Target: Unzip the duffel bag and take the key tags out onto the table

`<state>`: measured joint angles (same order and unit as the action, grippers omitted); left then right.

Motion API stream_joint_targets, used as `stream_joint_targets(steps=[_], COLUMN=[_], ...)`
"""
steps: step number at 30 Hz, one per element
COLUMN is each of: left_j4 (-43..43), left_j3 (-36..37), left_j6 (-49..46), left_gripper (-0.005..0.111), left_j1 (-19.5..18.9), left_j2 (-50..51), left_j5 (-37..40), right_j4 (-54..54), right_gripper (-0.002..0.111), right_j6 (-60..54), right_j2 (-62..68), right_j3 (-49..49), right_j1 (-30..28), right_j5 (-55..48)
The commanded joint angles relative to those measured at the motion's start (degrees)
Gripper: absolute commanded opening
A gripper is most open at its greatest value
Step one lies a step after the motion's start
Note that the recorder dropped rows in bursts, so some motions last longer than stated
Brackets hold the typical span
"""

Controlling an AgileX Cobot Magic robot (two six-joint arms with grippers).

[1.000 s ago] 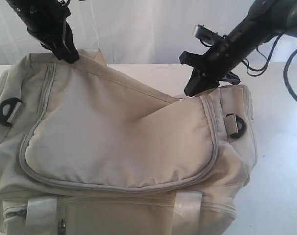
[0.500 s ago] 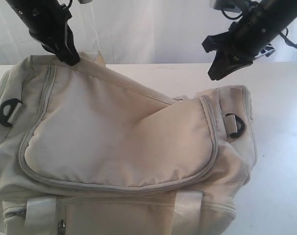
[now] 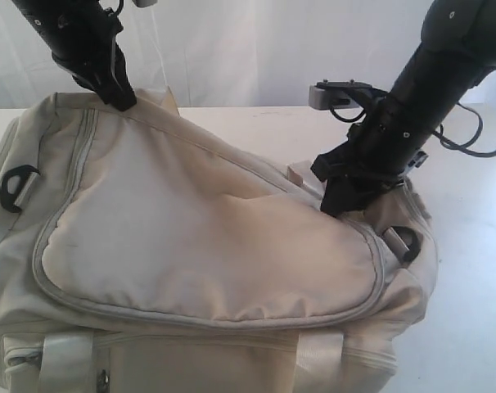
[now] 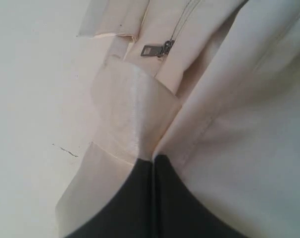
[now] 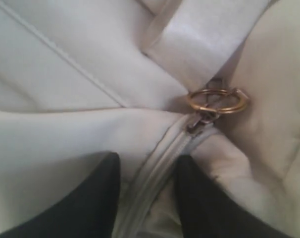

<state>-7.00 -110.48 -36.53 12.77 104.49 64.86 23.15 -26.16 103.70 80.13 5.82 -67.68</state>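
Step in hand: the unzipping, barely begun. The flap (image 3: 207,246) lay closed and the zip pull ring (image 5: 217,100) had not been gripped.
Left fingers (image 4: 123,208): pressed together on a fold at the rear edge of the duffel bag (image 3: 191,360), beside its pale webbing strap (image 4: 130,109), holding that edge up.
Right fingers (image 5: 90,198): apart and clamped on nothing, down at the bag's right end, one on each side of the zip track (image 5: 157,166), with the brass ring just beyond their tips.
Next move: probably a short reach forward to close on the ring, then a pull along the flap's curve. The ring was small and lay flat, so the pinch could slip.
Bag: cream-beige, soft and slumped on the white bench (image 3: 469,311), with a black D-ring (image 3: 403,241) at its right end.
Key tags: not visible — presumably inside.
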Motion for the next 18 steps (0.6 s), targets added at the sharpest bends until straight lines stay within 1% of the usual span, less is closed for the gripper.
stream_joint_targets(steps=[1,2,4,7,9,10,11,12,13,14,15,16,18], left_j4=[-1.85,-1.85,-1.85,-1.85,-1.85,-1.85,-1.85,-1.85,-1.85,-1.95,-2.08,-2.18,-2.45], left_j3=[-0.93,-0.93,-0.93,-0.93,-0.93,-0.93,-0.93,-0.93,-0.93,-0.93,-0.93,-0.93,-0.93], left_j6=[0.78,0.78,0.78,0.78,0.78,0.78,0.78,0.78,0.78,0.78,0.78,0.78,0.78], left_gripper=[0.000,0.000,0.000,0.000,0.000,0.000,0.000,0.000,0.000,0.000,0.000,0.000,0.000], left_j1=[-0.07,-0.07,-0.07,-0.07,-0.07,-0.07,-0.07,-0.07,-0.07,-0.07,-0.07,-0.07,-0.07], left_j2=[-1.10,-1.10,-1.10,-1.10,-1.10,-1.10,-1.10,-1.10,-1.10,-1.10,-1.10,-1.10,-1.10], left_j5=[5.11,5.11,5.11,5.11,5.11,5.11,5.11,5.11,5.11,5.11,5.11,5.11,5.11], right_j4=[-2.11,-2.70,-2.70,-2.70,-1.71,-0.36,-0.06,-0.07,-0.07,-0.07,-0.18,-0.30,-0.96], right_gripper=[0.026,0.019,0.012,0.010,0.012,0.017,0.020,0.030,0.037,0.054,0.067,0.069,0.065], right_j6=[0.86,0.97,0.97,0.97,0.97,0.97,0.97,3.40,4.73,6.11,7.22,9.17,11.49], right_j2=[-3.26,-4.49,-5.68,-6.91,-7.86,-8.75,-9.15,-9.44,-9.33,-8.22,-6.37,-4.45,1.51], right_j3=[-3.67,-4.87,-6.96,-8.73,-5.67,-1.83,-0.12,4.12,6.09,9.61,11.88,14.00,17.42], right_j1=[0.44,0.44,0.44,0.44,0.44,0.44,0.44,0.44,0.44,0.44,0.44,0.44,0.44], right_j5=[-2.28,-2.28,-2.28,-2.28,-2.28,-2.28,-2.28,-0.97,1.56,4.73,5.44,5.71,4.50])
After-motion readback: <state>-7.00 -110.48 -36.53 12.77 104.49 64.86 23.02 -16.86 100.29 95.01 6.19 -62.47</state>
